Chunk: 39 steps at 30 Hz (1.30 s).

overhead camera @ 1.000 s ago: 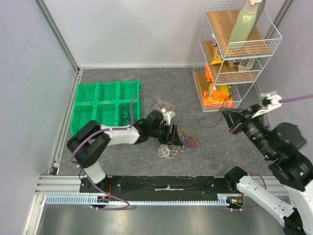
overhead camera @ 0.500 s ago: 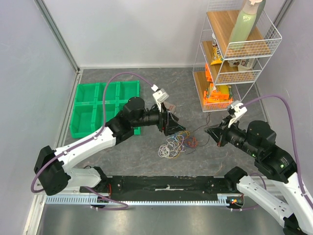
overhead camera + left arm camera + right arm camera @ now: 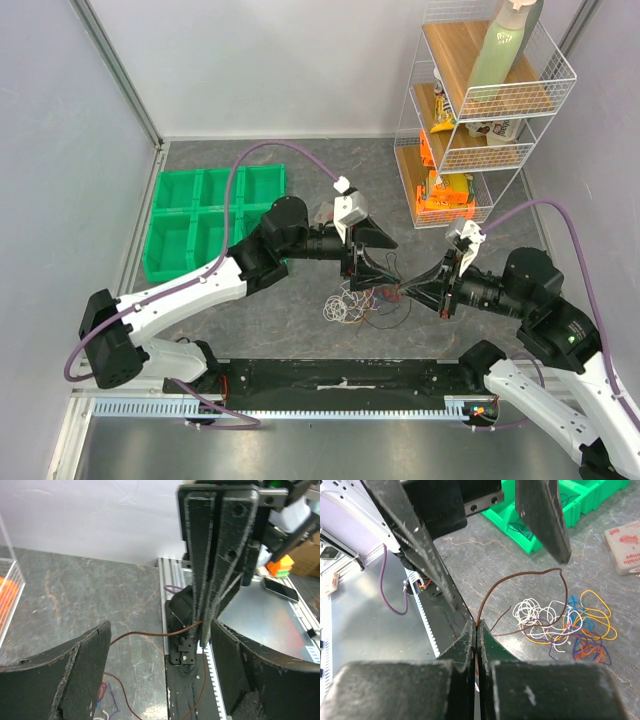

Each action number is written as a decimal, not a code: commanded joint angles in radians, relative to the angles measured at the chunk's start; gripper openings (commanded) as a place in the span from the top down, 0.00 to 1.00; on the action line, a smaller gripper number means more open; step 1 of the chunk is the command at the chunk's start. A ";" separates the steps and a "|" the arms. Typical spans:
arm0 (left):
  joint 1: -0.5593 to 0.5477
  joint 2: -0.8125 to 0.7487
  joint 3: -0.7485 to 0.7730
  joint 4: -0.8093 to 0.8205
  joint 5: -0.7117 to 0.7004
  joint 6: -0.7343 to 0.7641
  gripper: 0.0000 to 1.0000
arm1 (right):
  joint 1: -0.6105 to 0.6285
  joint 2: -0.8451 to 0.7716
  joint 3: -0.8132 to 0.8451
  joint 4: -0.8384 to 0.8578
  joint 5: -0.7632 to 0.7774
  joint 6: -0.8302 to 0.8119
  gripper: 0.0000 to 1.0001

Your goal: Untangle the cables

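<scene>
The cables [image 3: 350, 303] lie in a loose bunch of white, yellow, blue, orange-red and purple loops on the grey table; they also show in the right wrist view [image 3: 565, 622]. My right gripper [image 3: 405, 290] [image 3: 476, 627] is shut on a thin brown cable [image 3: 530, 575] that arcs from its tips down to the bunch. My left gripper [image 3: 388, 268] [image 3: 160, 670] is open, raised above the bunch and facing the right gripper's shut fingers [image 3: 215, 565]. The brown cable [image 3: 150, 634] runs between the left gripper's jaws without touching them.
A green compartment tray [image 3: 215, 215] stands at the left, with dark cables in a near compartment [image 3: 520, 530]. A white wire shelf [image 3: 470, 130] with snack packets stands at the back right. A small pink box [image 3: 625, 547] lies behind the bunch. A metal rail [image 3: 300, 405] runs along the front.
My left gripper has risen off the bunch, moved right and opened. My right gripper has come down and left to meet it, bringing the brown cable with it.
</scene>
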 commanded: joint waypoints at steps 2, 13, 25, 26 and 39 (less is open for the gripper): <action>-0.030 0.033 -0.014 0.130 0.187 0.067 0.14 | 0.003 -0.009 0.019 0.073 -0.024 0.035 1.00; -0.082 0.096 -0.039 0.129 0.149 0.017 0.23 | 0.003 -0.015 -0.014 0.234 0.096 0.162 1.00; -0.082 0.044 -0.043 -0.046 -0.099 0.065 0.98 | 0.003 -0.023 -0.039 0.242 0.128 0.162 0.76; -0.077 0.025 -0.051 -0.072 -0.165 0.071 0.98 | 0.003 -0.025 -0.037 0.228 0.172 0.156 0.62; 0.278 -0.383 -0.209 -0.466 -1.150 -0.198 0.98 | 0.003 -0.029 -0.048 0.091 0.460 0.089 0.17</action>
